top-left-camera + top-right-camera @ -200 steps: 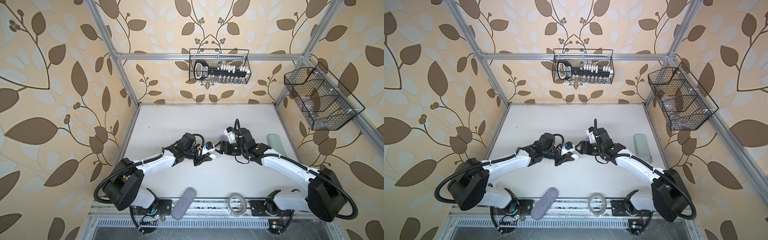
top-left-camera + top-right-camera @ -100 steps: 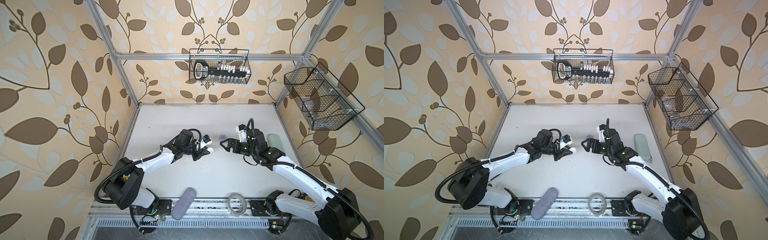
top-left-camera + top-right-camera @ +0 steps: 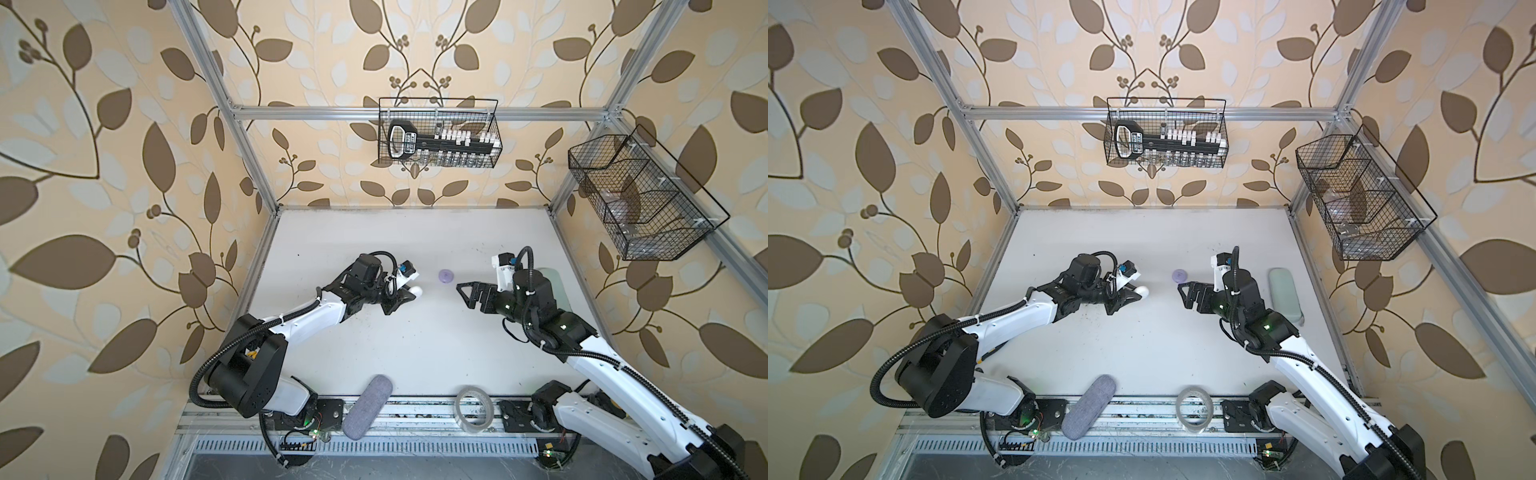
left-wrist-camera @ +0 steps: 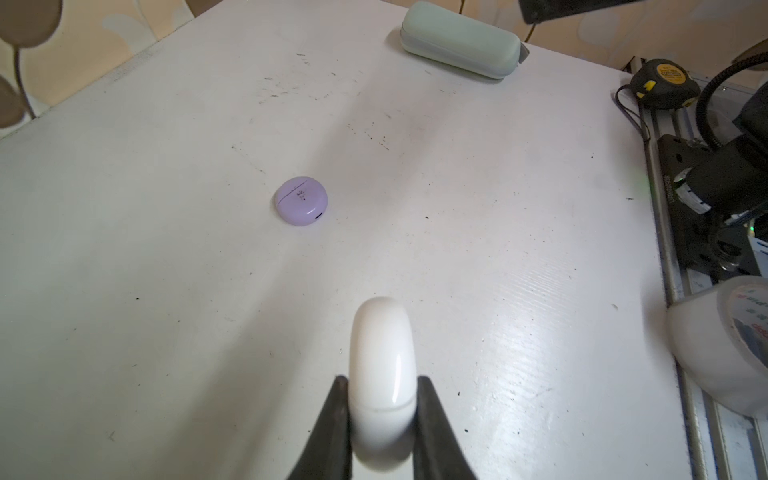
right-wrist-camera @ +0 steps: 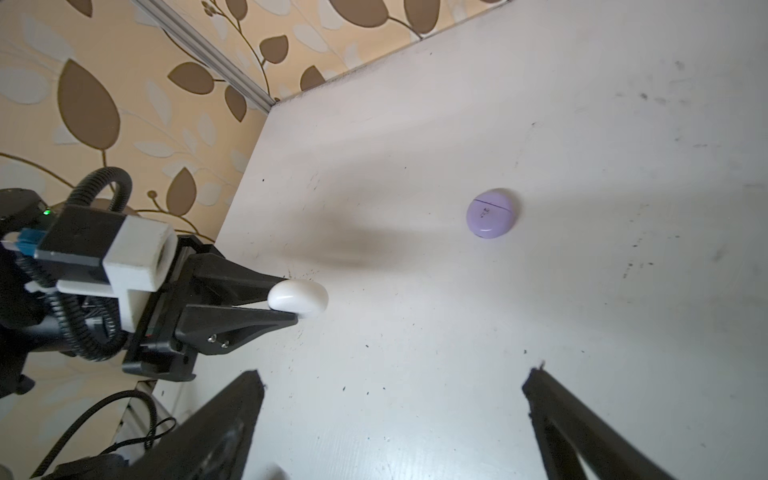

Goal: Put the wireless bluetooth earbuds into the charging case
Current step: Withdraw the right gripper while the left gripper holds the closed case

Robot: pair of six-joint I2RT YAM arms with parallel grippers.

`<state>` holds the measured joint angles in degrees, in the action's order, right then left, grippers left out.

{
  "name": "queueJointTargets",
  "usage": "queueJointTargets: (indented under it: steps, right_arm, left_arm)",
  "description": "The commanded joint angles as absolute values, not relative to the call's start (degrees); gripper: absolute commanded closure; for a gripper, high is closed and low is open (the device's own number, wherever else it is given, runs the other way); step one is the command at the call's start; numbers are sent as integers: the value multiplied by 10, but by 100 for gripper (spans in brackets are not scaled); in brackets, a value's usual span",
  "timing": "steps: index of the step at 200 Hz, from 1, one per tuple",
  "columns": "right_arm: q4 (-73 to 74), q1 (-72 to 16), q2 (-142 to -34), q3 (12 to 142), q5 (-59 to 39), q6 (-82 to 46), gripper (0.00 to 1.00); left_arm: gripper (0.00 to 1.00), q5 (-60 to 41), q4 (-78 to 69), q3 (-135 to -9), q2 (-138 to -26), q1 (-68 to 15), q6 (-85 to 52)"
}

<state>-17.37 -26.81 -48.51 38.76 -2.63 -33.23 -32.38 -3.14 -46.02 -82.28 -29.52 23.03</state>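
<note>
My left gripper (image 4: 381,380) is shut on a white, rounded charging case (image 4: 382,353), gripping it by its two flat sides well above the table. The case's seam is closed. In both top views this white case (image 3: 417,289) sticks out of the left gripper (image 3: 409,294) left of centre. A lilac round charging case (image 3: 446,275) lies closed on the table between the arms, also seen as the lilac case (image 5: 493,213) ahead of my right gripper (image 5: 395,372). The right gripper (image 3: 463,296) stands wide open and holds nothing. The wireless bluetooth earbuds are out of view.
A pale green oblong case (image 3: 1284,293) lies at the right edge behind the right arm. A grey fabric case (image 3: 368,407) and a tape roll (image 3: 473,409) sit on the front rail. A tape measure (image 4: 663,83) lies there too. Wire baskets (image 3: 438,133) hang on the walls.
The two grippers were together at the centre. The right gripper has opened wide and drawn back to the right, and the left arm has edged forward with the white case.
</note>
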Motion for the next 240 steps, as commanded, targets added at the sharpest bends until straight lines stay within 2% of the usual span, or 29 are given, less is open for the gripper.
queueJointTargets:
  steps: [1, 75, 129, 240]
  right_arm:
    - [-211, -265, -459, 363, 54, -303, 0]
    - [-235, -266, -381, 297, 135, -287, 0]
    - [-226, -268, -347, 255, 162, -273, 0]
    - [-202, -292, -351, 243, 196, -272, 0]
  left_arm:
    - [89, -324, -42, -486, -844, -286, 211]
    - [87, -347, -5, -530, -898, -270, 170]
    - [87, -384, 78, -605, -981, -258, 149]
    - [88, -467, 131, -662, -1073, -236, 125]
